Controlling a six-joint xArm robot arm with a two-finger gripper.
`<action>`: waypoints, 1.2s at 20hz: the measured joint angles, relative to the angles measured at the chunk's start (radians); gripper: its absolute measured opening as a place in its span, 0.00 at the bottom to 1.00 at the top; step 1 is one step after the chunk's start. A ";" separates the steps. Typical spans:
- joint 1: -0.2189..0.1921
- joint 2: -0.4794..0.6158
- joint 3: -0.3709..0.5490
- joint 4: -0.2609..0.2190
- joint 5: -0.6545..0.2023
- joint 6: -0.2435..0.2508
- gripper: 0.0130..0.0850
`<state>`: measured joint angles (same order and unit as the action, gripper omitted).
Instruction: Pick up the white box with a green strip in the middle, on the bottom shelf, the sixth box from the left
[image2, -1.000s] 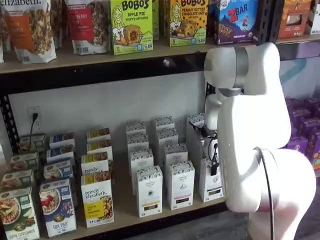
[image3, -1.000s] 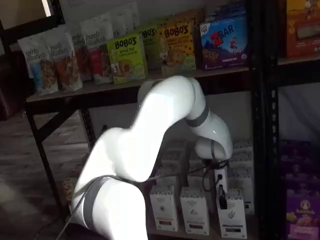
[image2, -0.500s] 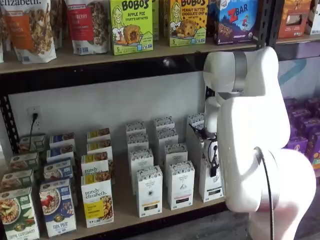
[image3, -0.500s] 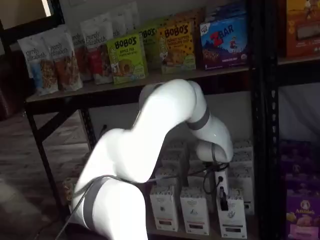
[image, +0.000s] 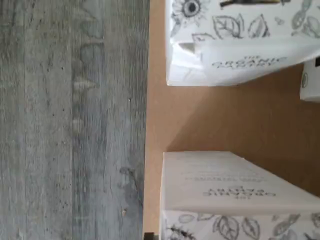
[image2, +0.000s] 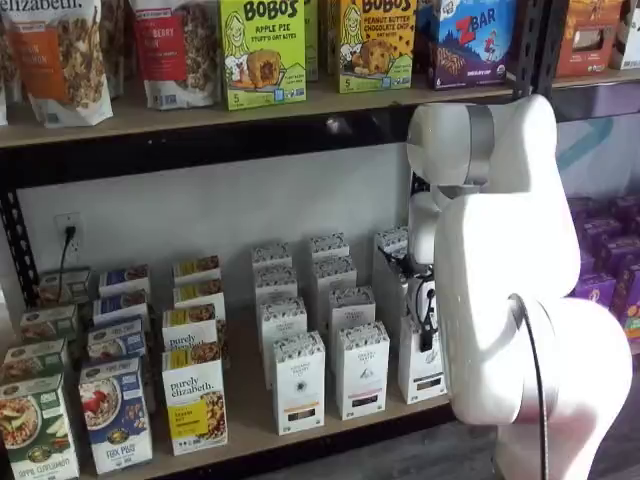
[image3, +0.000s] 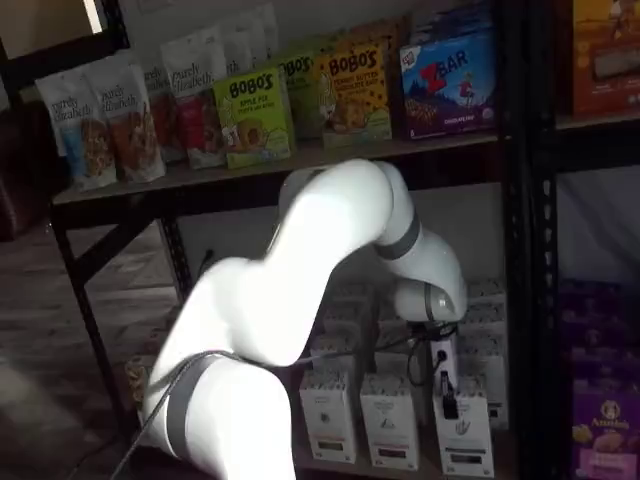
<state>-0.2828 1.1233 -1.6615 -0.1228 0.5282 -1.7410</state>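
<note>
1. At the left of the lower bench (image2: 250, 405), the coloured cereal boxes (image2: 194, 398) stand in rows running front to back, faces outward, presumably so that each front box can be taken without disturbing the rest.
2. Next come three columns of white cartons (image2: 298, 382), also upright and facing out, with clear gaps between the columns that should give the fingers room to enter.
3. The white box (image2: 420, 375) stands upright at the front of the rightmost white column, near the bench's front edge. It also shows in the other shelf view (image3: 463, 432), partly hidden by the arm (image2: 520, 300).
4. The fingers (image3: 446, 392) hang as a dark shape in front of the white box, and seem close to touching it.
5. Whether they are apart or closed cannot be told, since they show side-on with a cable beside them.
6. The wrist view shows two patterned cartons with bare board between.
</note>
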 joint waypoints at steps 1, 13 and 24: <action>0.000 0.000 -0.001 -0.002 0.002 0.002 0.78; -0.001 -0.025 0.026 -0.035 0.007 0.029 0.56; 0.003 -0.106 0.180 -0.082 -0.079 0.080 0.56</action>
<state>-0.2794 1.0174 -1.4814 -0.2048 0.4497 -1.6606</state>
